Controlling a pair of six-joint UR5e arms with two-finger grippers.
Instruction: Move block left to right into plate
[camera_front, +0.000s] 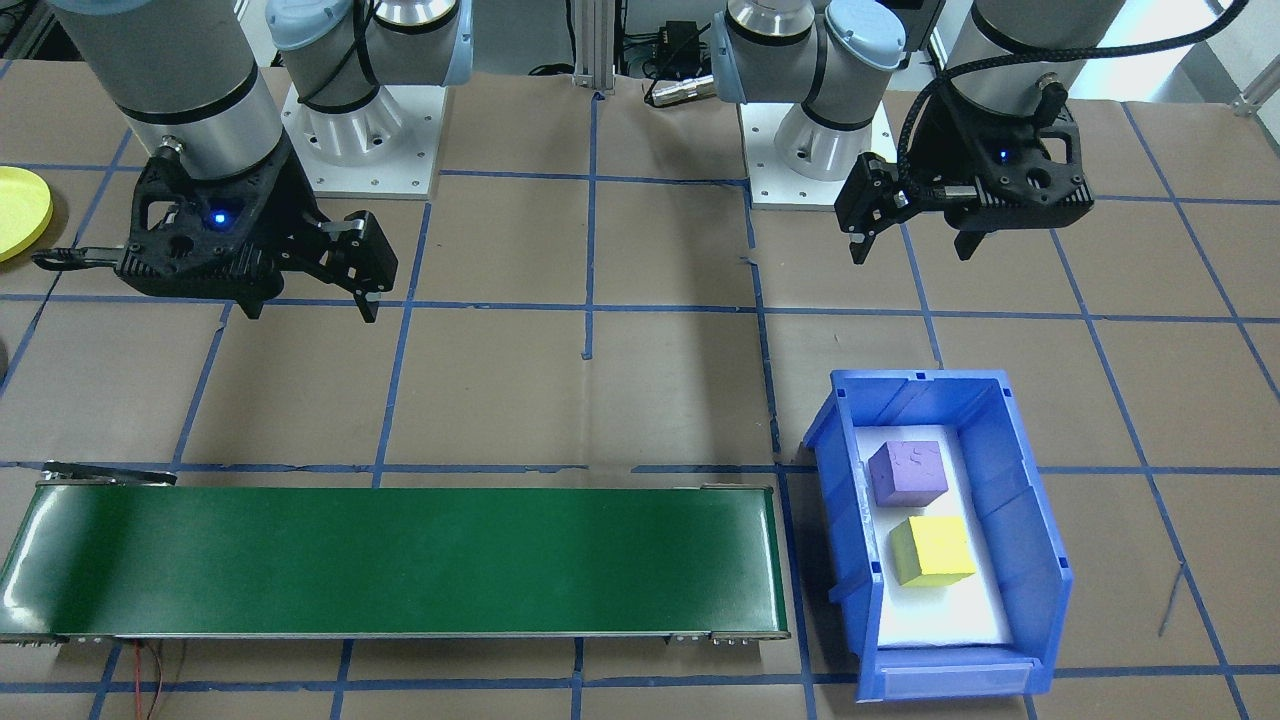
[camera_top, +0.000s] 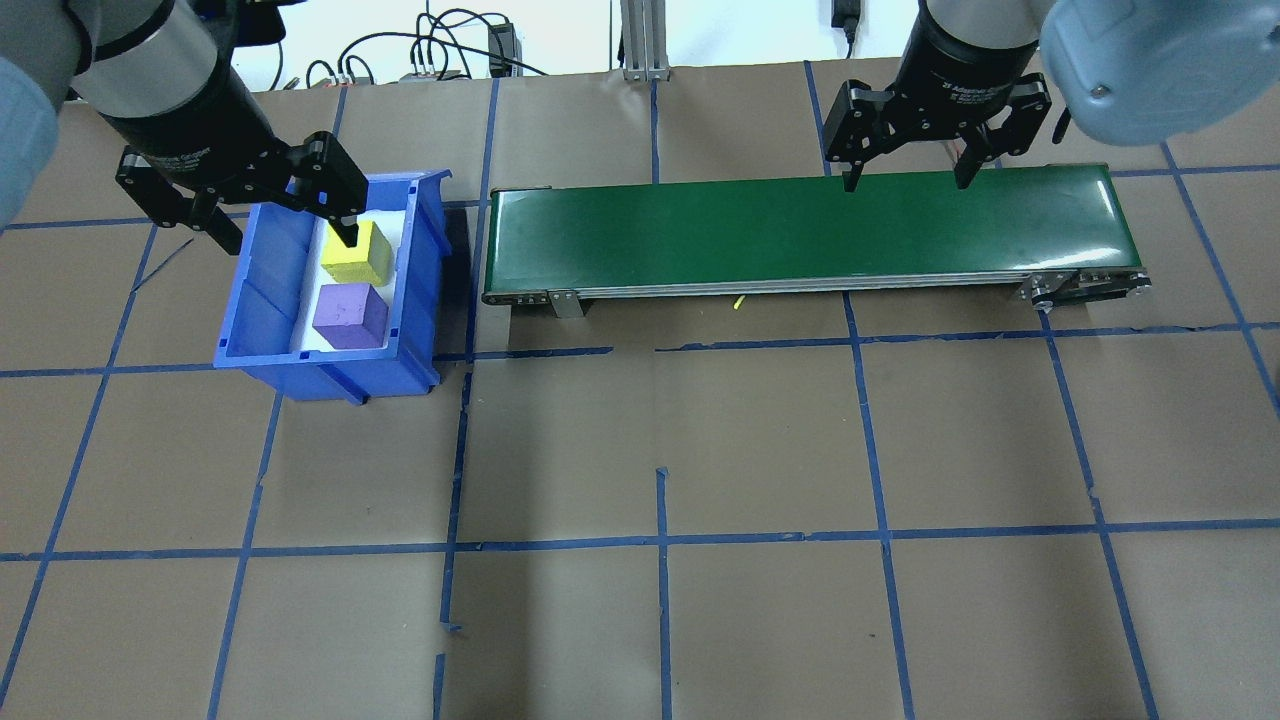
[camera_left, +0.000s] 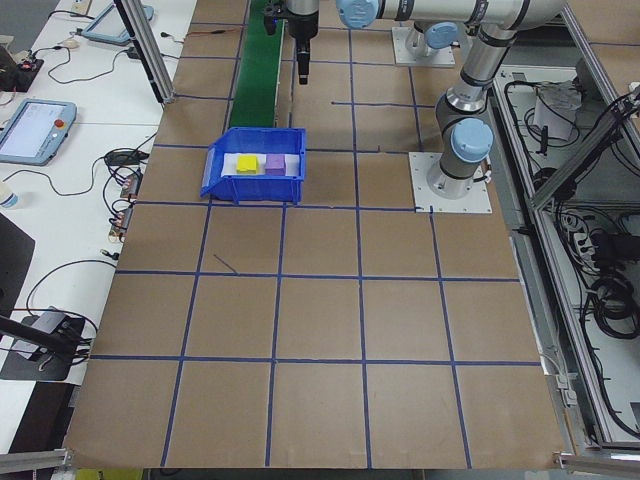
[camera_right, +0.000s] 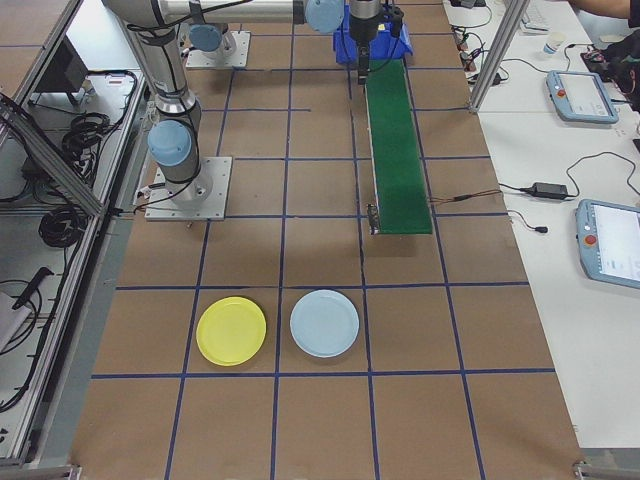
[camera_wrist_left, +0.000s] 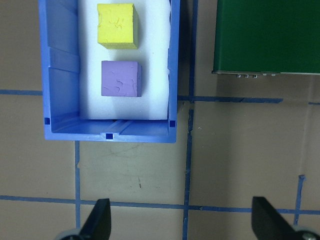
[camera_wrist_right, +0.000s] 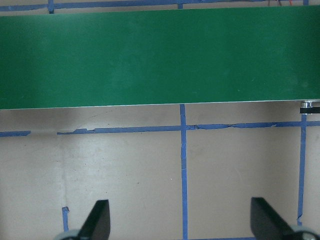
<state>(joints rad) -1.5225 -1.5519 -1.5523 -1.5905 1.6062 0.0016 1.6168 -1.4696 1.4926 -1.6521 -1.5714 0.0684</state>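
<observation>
Two blocks lie in a blue bin (camera_front: 1010, 440): a purple block (camera_front: 907, 472) (camera_wrist_left: 120, 78) and a yellow block (camera_front: 933, 550) (camera_wrist_left: 117, 25). My left gripper (camera_front: 913, 252) (camera_top: 287, 238) hangs open and empty, high above the table on the robot's side of the bin. In the left wrist view its fingertips (camera_wrist_left: 98, 220) frame bare paper below the bin. My right gripper (camera_front: 311, 310) (camera_top: 906, 184) is open and empty too, raised near the green conveyor belt (camera_top: 800, 230) (camera_wrist_right: 160, 55). The yellow plate (camera_right: 231, 331) (camera_front: 20, 210) lies flat on the table at the robot's far right.
A light blue plate (camera_right: 324, 323) lies beside the yellow one. The conveyor runs across the table between the bin and the plates. Blue tape lines grid the brown paper. Both arm bases (camera_front: 365, 130) stand at the table's back edge.
</observation>
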